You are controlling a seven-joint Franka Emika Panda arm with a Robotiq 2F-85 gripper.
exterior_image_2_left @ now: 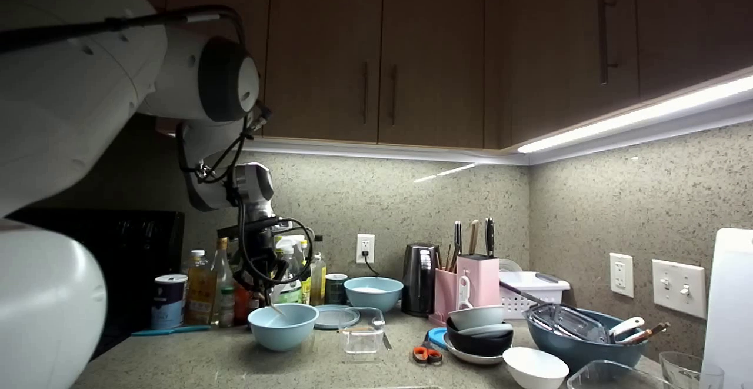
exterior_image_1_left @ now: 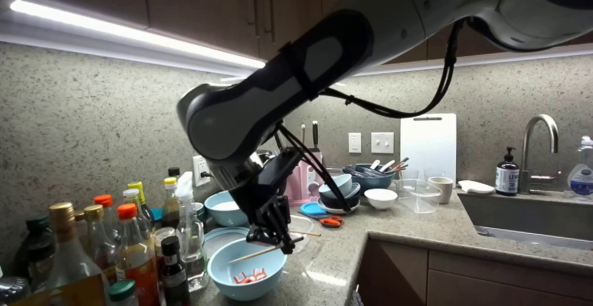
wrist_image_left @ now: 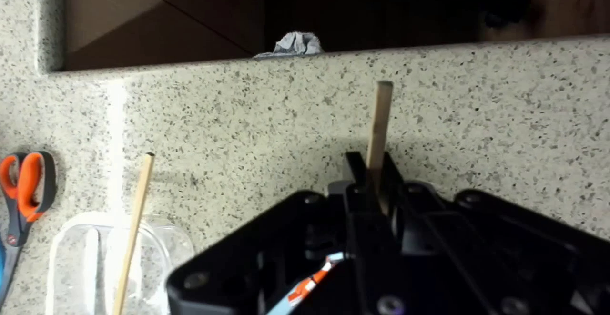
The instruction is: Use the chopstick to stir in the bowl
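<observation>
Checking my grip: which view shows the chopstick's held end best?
The wrist view: up close, that end of the chopstick sticks out of the gripper. Both exterior views mainly show the lower part slanting into the bowl; there the grip is small, dark and hard to read.

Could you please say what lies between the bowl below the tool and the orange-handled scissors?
A clear plastic container, in an exterior view; the wrist view shows a loose chopstick across it.
</observation>
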